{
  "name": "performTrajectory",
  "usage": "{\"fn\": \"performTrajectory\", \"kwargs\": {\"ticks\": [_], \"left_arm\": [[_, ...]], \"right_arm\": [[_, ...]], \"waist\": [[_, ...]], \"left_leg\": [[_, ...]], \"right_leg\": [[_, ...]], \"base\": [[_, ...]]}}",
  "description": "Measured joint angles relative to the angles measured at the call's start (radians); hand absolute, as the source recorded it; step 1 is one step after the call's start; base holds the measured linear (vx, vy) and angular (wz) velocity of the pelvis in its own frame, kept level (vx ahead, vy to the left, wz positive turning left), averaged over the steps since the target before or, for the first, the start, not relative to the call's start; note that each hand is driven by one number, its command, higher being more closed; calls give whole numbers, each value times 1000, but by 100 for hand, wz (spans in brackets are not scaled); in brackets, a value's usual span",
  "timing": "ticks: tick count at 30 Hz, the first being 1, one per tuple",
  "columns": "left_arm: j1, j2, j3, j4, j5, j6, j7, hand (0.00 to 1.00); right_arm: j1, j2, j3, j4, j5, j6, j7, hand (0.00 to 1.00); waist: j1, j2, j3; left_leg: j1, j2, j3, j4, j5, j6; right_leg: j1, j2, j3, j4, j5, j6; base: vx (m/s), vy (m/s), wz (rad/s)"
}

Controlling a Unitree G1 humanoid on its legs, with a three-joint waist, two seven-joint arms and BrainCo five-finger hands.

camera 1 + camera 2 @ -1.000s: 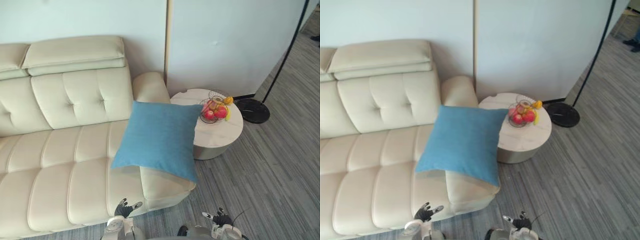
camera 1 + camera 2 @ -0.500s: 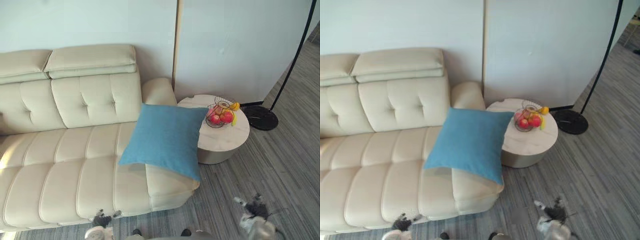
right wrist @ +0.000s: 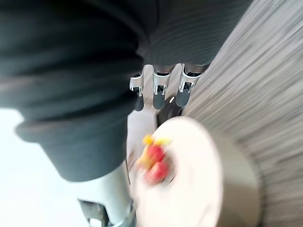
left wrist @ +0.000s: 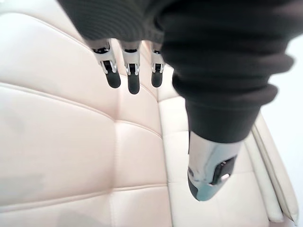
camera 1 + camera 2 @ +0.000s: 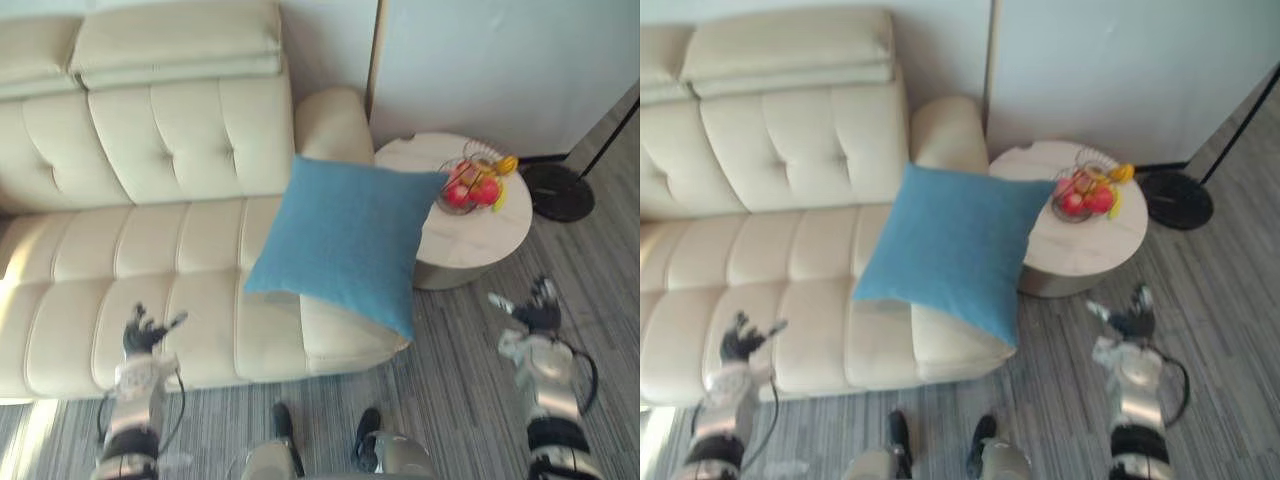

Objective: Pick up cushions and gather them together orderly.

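Cushion: the blue square fabric cushion lies tilted on the right end of the cream tufted leather sofa. It is spread over the last seat section and propped against the rounded armrest.
Cushion corners: one corner points toward the table beside the sofa, and I cannot tell whether it touches the tabletop. The corner nearest me juts out over the sofa's front edge.
My left hand: my left hand hovers over the front of the sofa seat, well apart from the cushion. Its fingers are straight and spread, and it holds nothing.
My right hand: my right hand hangs above the grey striped carpet floor, near the table's front side. Its fingers are stretched out and it is empty.
Table: the round white side table stands just beside the armrest.
Basket: a wire basket of red and yellow fruit sits on the table's far side.
Lamp: the black round base of a floor lamp rests on the carpet beyond the table, by the pale wall.
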Motion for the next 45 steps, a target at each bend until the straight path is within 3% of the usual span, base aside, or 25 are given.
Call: {"fn": "performTrajectory", "kwargs": {"ticks": [7, 13, 19, 27, 28, 33, 39, 45], "left_arm": [[-289, 55, -119, 4, -58, -8, 2, 0], [-469, 46, -207, 39, -61, -8, 0, 0], [-647, -4, -256, 146, -88, -6, -2, 0], [-792, -81, -283, 211, -87, -4, 22, 0], [-796, -91, -283, 211, -87, -4, 27, 100], [-814, -105, -290, 197, -93, -6, 49, 100], [-815, -105, -310, 132, -214, -8, 72, 100], [-801, -109, -320, 53, -287, -9, 106, 100]], "right_arm": [[-188, -1, 62, 67, 131, -3, -38, 0], [-311, 23, 117, 79, 175, -3, -58, 0], [-483, 65, 176, 102, 191, -2, -65, 0], [-644, 134, 216, 104, 294, -13, -87, 0], [-645, 143, 220, 97, 295, -15, -95, 100], [-659, 147, 245, 50, 295, -30, -110, 100], [-666, 140, 245, 6, 295, -34, -123, 100], [-659, 145, 253, 5, 295, -33, -123, 100]], "waist": [[23, -20, 101], [23, -29, 127], [27, -35, 141], [21, -47, 173], [22, -47, 173], [16, -47, 173], [13, -47, 173], [13, -47, 173]], "left_leg": [[-154, 14, 10, 128, -35, 29], [-272, 36, 16, 219, -55, 40], [-392, 50, 39, 218, -33, 45], [-486, 61, 64, 219, -24, 51], [-490, 62, 62, 219, -24, 51], [-512, 53, 52, 196, -3, 53], [-486, 36, 36, 119, 49, 47], [-434, 33, 39, 103, 55, 45]], "right_leg": [[-144, -28, 35, 90, -6, 2], [-241, -28, 50, 121, 7, -6], [-361, -14, 64, 87, 62, -16], [-452, 4, 85, 39, 113, -14], [-453, 6, 85, 34, 116, -12], [-470, 4, 75, 18, 127, -12], [-464, -1, 56, 16, 129, -14], [-422, -2, 58, 18, 128, -13]], "base": [[-89, 26, -4], [-99, 25, -8], [-15, -7, -13], [31, -5, -12], [54, -5, -1], [32, -3, 6], [37, -17, 12], [59, -27, 0]]}}
